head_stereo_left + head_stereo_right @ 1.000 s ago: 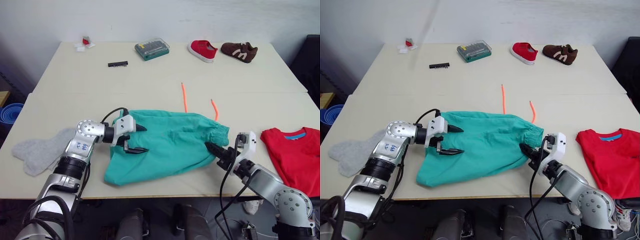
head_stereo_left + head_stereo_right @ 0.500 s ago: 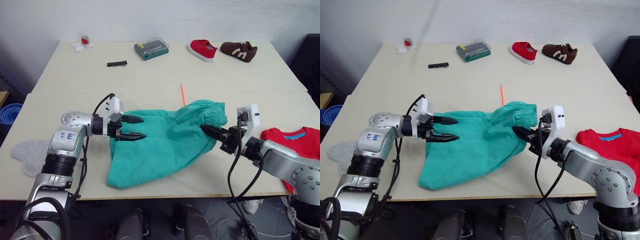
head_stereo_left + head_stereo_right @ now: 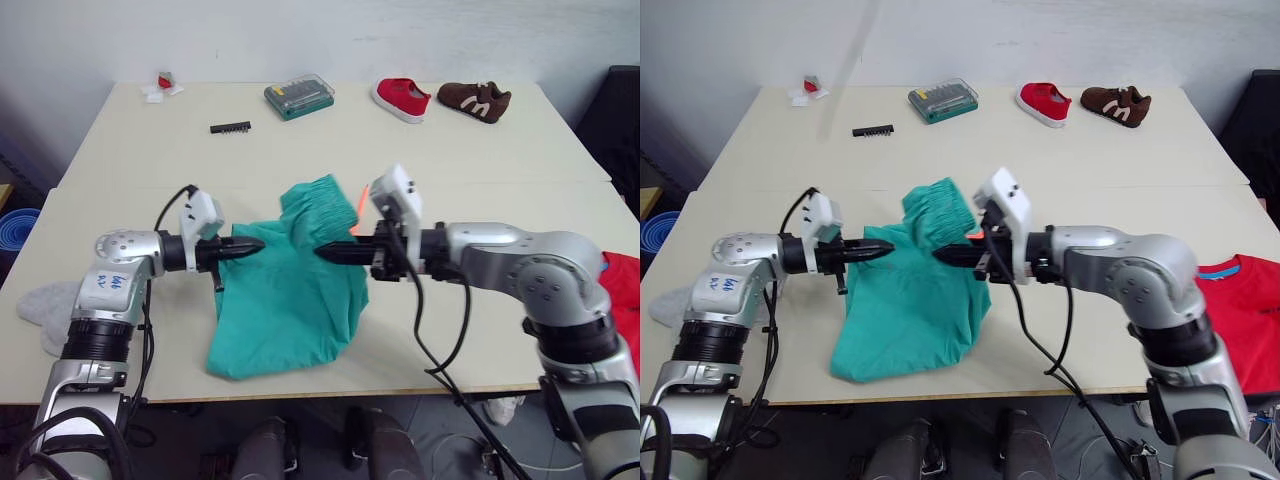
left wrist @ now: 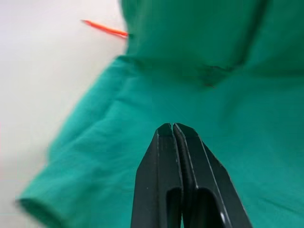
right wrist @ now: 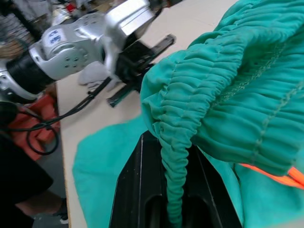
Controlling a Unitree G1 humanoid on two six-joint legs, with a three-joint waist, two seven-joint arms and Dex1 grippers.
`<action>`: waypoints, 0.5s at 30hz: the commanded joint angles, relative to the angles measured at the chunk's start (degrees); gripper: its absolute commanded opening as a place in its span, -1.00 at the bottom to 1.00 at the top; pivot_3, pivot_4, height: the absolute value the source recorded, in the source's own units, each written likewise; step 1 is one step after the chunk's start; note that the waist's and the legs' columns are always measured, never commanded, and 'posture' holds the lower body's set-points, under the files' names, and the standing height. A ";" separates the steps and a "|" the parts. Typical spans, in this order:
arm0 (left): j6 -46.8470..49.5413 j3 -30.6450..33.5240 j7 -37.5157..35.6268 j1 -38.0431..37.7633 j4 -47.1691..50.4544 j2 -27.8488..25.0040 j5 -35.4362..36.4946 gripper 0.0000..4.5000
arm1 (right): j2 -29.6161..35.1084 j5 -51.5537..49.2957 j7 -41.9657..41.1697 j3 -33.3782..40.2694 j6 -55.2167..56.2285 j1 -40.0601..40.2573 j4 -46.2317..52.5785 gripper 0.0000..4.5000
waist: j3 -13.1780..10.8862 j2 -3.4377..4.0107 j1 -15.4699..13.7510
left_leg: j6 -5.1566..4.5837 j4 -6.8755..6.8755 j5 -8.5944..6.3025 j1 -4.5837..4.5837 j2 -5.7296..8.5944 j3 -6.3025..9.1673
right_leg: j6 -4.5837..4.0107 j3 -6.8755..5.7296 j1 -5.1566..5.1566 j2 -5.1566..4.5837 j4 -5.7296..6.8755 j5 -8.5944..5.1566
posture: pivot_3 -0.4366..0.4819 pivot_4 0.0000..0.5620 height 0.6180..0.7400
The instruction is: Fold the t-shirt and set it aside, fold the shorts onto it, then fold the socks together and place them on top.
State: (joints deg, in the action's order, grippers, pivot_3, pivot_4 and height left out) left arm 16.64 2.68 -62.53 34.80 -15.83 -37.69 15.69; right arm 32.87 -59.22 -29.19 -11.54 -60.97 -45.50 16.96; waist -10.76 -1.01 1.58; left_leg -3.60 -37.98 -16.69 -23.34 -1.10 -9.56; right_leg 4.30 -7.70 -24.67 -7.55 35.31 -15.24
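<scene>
The shorts (image 3: 285, 300) lie near the front edge of the table (image 3: 480, 150), with the lower part spread flat and the gathered waistband lifted up and carried over toward the robot's left. The right gripper (image 3: 325, 255) holds that waistband — in the right wrist view its two fingers (image 5: 130, 190) are clamped on the bunched elastic edge, with the cloth hanging over them. The left gripper (image 3: 255, 244) reaches in from the other side lower down, its fingers (image 4: 164, 161) pressed together with no cloth between them, the tips pointing at the raised fold and just beside it.

A thin orange strip (image 3: 358, 200) shows behind the lifted waistband. The t-shirt (image 3: 1240, 310) lies flat at the robot's right end of the table, well apart from the shorts. The socks (image 3: 45, 305) lie at the robot's left end, near the table edge beside the left arm.

At the far side of the table sit a green tool case (image 3: 299, 97), a small black bit strip (image 3: 230, 127), a red shoe (image 3: 402, 98) and a brown shoe (image 3: 477, 99) — all well away from the clothing.
</scene>
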 commanded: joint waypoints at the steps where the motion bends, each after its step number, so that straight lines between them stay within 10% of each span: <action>1: 1.47 5.44 3.58 -1.56 4.05 -2.41 2.08 -0.98 | -5.18 7.31 -4.93 -6.73 2.45 -3.43 -4.98 -1.00 | 0.00 0.00 0.25 | 0.00 0.00 -0.01 0.01 0.01 -0.02 | 0.00 0.00 -0.01 0.00 0.04 0.00 | -0.05 -0.47 1.00; 6: 3.79 8.84 5.98 -3.37 7.31 -4.17 3.40 -0.98 | -11.70 20.87 -6.58 -13.56 11.28 -4.24 -12.00 -1.00 | 0.00 0.00 0.28 | 0.00 0.00 -0.02 -0.02 0.03 -0.12 | 0.00 -0.01 -0.04 0.03 0.27 0.00 | -0.05 -0.47 1.00; 15: 4.23 9.55 6.48 -1.88 6.46 -6.55 3.47 -1.00 | -18.88 19.97 -12.74 -10.87 6.85 -3.56 -11.99 0.26 | 0.00 -0.01 0.16 | 0.29 0.01 -0.19 -0.02 0.04 -0.14 | 0.01 0.01 -0.05 0.04 0.28 0.00 | -0.05 -0.47 1.00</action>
State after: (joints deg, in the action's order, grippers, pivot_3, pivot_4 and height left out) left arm 21.22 11.20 -56.05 31.25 -9.99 -43.02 18.11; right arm 14.74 -37.19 -40.61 -25.83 -53.28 -48.67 3.64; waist -10.76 -1.02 1.75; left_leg -3.29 -37.97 -16.90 -23.36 -1.06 -9.70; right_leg 4.31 -7.68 -24.73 -7.51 35.59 -15.24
